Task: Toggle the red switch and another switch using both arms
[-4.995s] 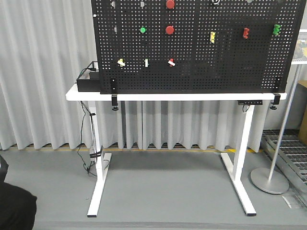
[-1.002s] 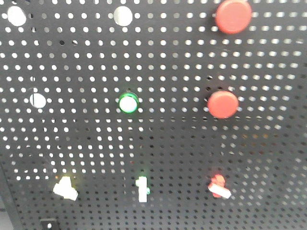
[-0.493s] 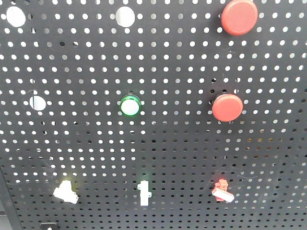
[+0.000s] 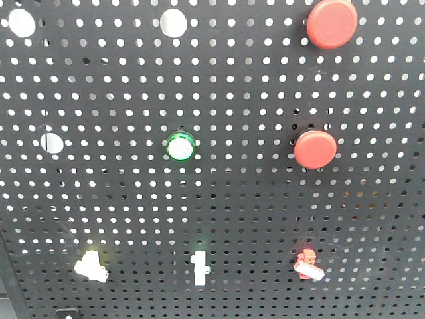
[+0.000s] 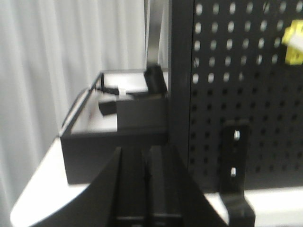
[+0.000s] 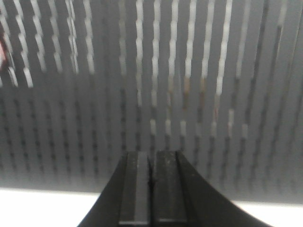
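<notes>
The red switch (image 4: 307,264), a tiny toggle with a red base and a white lever pointing down-right, sits low right on the black pegboard (image 4: 119,199). The other switch (image 4: 90,266), cream-white with a faint yellow glow, sits low left; the left wrist view catches its yellow body (image 5: 294,42) at the top right corner. My left gripper (image 5: 147,156) is shut, empty, low beside the board's left edge. My right gripper (image 6: 152,158) is shut, empty, pointing at the blurred pegboard (image 6: 151,71) above the white tabletop (image 6: 47,208). Neither gripper shows in the front view.
An upright white toggle with green glow (image 4: 198,268) stands between the two switches. Above are a green-ringed button (image 4: 180,146) and two round red buttons (image 4: 315,148), (image 4: 331,24). A black box (image 5: 113,137) sits on the white tabletop (image 5: 42,198) left of the board, with a black clamp bracket (image 5: 235,165) nearby.
Five seconds ago the front view showed the whole table and board from afar; now it is close on the board's lower left. Since half a second ago nothing has visibly shifted.
</notes>
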Available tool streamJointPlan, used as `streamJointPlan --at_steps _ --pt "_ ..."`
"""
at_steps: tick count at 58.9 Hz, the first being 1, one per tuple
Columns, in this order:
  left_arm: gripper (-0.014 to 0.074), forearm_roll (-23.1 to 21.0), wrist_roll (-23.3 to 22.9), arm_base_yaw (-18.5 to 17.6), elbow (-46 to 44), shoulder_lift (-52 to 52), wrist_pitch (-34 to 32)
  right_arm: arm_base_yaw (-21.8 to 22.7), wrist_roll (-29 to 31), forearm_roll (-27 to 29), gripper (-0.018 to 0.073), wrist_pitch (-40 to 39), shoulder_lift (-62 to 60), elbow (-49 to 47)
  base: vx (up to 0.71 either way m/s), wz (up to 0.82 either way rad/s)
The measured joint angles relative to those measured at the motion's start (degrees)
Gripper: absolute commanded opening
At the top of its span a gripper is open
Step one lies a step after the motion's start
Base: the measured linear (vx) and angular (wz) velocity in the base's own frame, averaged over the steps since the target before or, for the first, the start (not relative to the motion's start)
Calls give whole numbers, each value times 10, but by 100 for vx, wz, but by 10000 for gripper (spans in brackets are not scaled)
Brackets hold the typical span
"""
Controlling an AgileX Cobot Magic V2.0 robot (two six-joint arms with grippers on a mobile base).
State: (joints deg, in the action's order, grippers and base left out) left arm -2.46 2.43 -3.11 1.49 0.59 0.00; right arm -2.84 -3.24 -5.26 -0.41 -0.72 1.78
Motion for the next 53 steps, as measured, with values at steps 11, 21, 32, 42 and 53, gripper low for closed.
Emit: streamJointPlan --at_steps 11,21,32,42,53 --pt "2 -6 -20 0 -45 0 -113 0 -31 56 -6 -14 0 -73 0 0" --pt "2 -7 -24 0 -195 -2 -93 0 -9 49 -6 19 49 -219 0 0" --pt "2 -7 10 0 -284 -62 28 1 60 -21 -6 22 155 -275 0 0" --pt "2 -7 20 0 -272 -127 101 1 75 -34 -6 17 231 -275 0 0" --pt "2 -10 22 0 -264 -178 96 1 73 -28 -6 -11 265 -275 0 0"
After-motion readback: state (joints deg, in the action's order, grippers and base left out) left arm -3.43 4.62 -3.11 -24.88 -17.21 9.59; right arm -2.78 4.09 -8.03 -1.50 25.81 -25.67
